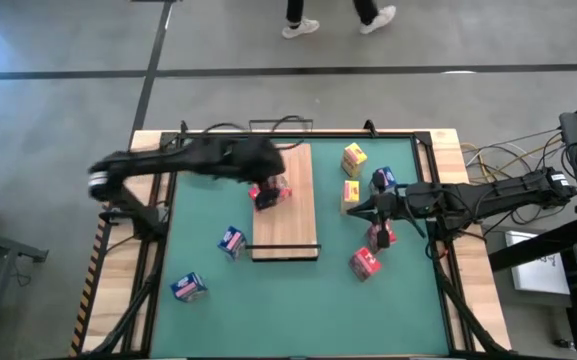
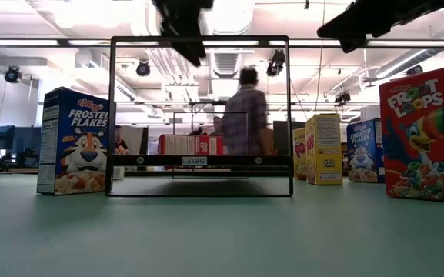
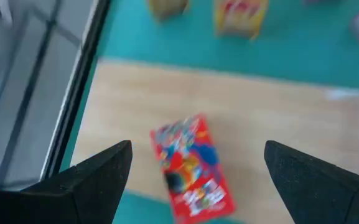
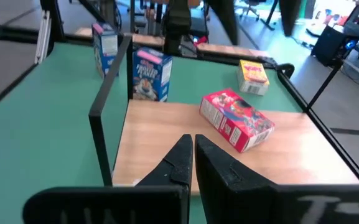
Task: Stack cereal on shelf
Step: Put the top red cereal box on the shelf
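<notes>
The shelf point(image 1: 286, 205) is a light-wood board with a black wire frame, standing on the green mat. One red cereal box point(image 3: 191, 171) lies flat on the board, and it also shows in the right wrist view point(image 4: 236, 119). My left gripper point(image 3: 198, 147) is open and hangs above this box; in the low view point(image 2: 183, 31) it is level with the top of the frame. My right gripper point(image 4: 193, 140) is shut and empty, just right of the board point(image 1: 351, 211). Other boxes stand on the mat around the shelf.
On the mat, right of the shelf: two yellow boxes point(image 1: 354, 157) point(image 1: 350, 193), a blue one point(image 1: 383, 180) and two red ones point(image 1: 381, 235) point(image 1: 365, 263). To the left: two blue boxes point(image 1: 231, 241) point(image 1: 188, 287). A person stands beyond the far edge point(image 2: 248, 115).
</notes>
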`<action>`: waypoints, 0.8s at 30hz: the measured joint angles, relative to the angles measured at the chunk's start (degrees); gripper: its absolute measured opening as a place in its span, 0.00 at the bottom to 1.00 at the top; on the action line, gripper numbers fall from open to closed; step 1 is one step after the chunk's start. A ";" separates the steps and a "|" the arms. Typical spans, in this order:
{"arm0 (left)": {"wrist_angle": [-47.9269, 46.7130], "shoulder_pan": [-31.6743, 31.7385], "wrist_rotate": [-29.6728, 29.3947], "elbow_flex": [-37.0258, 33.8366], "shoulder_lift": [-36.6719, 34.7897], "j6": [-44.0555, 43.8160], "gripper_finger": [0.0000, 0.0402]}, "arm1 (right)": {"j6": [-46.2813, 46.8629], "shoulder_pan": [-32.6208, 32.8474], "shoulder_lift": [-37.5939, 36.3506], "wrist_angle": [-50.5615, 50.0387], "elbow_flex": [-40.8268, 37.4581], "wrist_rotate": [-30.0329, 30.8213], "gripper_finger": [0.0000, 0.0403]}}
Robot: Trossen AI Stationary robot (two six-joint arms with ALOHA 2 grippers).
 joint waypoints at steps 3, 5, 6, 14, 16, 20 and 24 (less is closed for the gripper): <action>10.25 -1.23 -0.46 -12.17 -9.09 -0.24 0.87 | 0.16 -0.01 0.63 2.53 0.00 0.04 0.02; 15.05 -1.44 -1.57 -19.67 -14.48 -1.61 0.87 | 0.16 -0.02 1.57 4.79 0.00 0.13 0.02; 17.45 -1.43 -1.91 -23.12 -17.05 -2.68 0.87 | 0.19 -0.02 2.19 6.28 0.00 0.34 0.02; 29.29 -1.39 -4.96 -43.25 -30.81 -6.48 0.83 | 4.35 -3.74 9.63 4.74 6.38 5.84 0.02; 30.04 -1.36 -5.06 -45.97 -32.69 -6.51 0.80 | 5.52 -5.58 11.73 0.53 9.90 5.60 0.02; 31.55 -1.27 -6.58 -50.54 -35.17 -6.45 0.74 | 7.68 -10.00 17.03 -8.12 18.00 5.51 0.02; 31.53 -0.87 -7.08 -53.36 -36.05 -5.10 0.65 | 8.53 -14.93 23.41 -16.22 26.58 1.16 0.02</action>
